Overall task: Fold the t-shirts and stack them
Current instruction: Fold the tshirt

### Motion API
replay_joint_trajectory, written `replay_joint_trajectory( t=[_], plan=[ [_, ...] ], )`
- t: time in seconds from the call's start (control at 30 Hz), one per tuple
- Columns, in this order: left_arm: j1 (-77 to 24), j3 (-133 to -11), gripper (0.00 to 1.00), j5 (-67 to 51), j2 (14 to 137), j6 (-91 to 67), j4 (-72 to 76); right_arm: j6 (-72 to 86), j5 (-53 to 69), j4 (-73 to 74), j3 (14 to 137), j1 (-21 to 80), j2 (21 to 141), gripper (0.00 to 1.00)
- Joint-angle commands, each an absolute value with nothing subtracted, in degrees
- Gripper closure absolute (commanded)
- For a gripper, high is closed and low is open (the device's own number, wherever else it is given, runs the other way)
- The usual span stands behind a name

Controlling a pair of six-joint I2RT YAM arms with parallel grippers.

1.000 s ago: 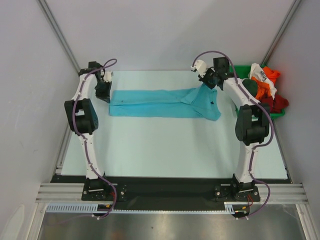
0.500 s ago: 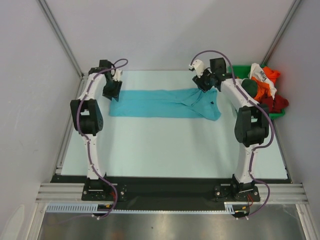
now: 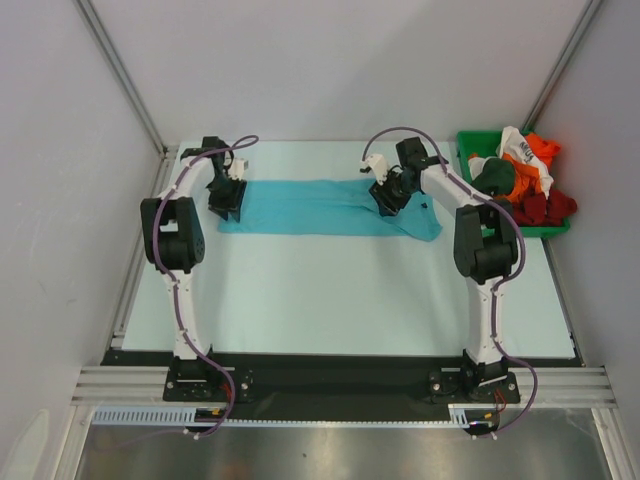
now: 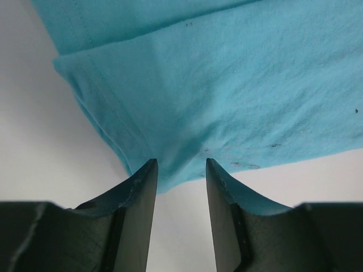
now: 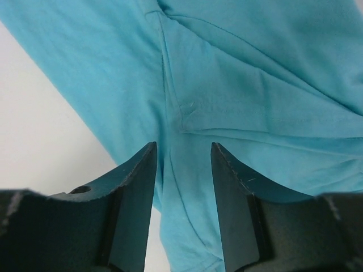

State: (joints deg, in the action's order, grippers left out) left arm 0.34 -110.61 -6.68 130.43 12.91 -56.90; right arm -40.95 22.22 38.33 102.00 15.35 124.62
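Note:
A turquoise t-shirt (image 3: 320,207) lies folded into a long strip across the far part of the table. My left gripper (image 3: 226,208) is open over its left end; in the left wrist view the cloth's edge (image 4: 227,102) lies just past the gripper (image 4: 181,164). My right gripper (image 3: 385,203) is open over the shirt's right part; in the right wrist view the turquoise cloth (image 5: 238,85) and a seam lie under the gripper (image 5: 184,148). Neither holds anything. Orange, red, white and dark green shirts (image 3: 525,180) are piled in the bin.
A green plastic bin (image 3: 468,141) stands at the far right corner of the table, with shirts spilling over its rim. The pale table (image 3: 340,290) stretches in front of the shirt. Metal frame posts rise at both far corners.
Both grippers have moved inward and down onto the shirt: the left from the left edge to its left end, the right from the far right collar area leftward over the cloth.

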Motion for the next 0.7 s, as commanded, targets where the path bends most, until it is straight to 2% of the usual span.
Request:
replay_joint_trajectory(
  t=[0.0,0.53,0.57,0.67],
  plan=[
    [0.5,-111.4,0.55,-8.0,129.8,12.3,-56.0,-41.0,21.4,38.8,105.5,15.2,126.0,0.52],
    [0.5,-110.7,0.56,-7.6,130.5,12.2,-56.0,-40.2,19.5,36.6,111.1,15.4,132.1,0.52],
    [0.5,-110.8,0.56,-7.4,130.6,12.3,-56.0,-40.1,19.4,36.5,111.1,15.4,132.2,0.53],
    [0.5,-110.8,0.56,-7.3,130.5,12.4,-55.9,-40.0,19.4,36.0,111.4,15.3,132.1,0.66]
  ],
)
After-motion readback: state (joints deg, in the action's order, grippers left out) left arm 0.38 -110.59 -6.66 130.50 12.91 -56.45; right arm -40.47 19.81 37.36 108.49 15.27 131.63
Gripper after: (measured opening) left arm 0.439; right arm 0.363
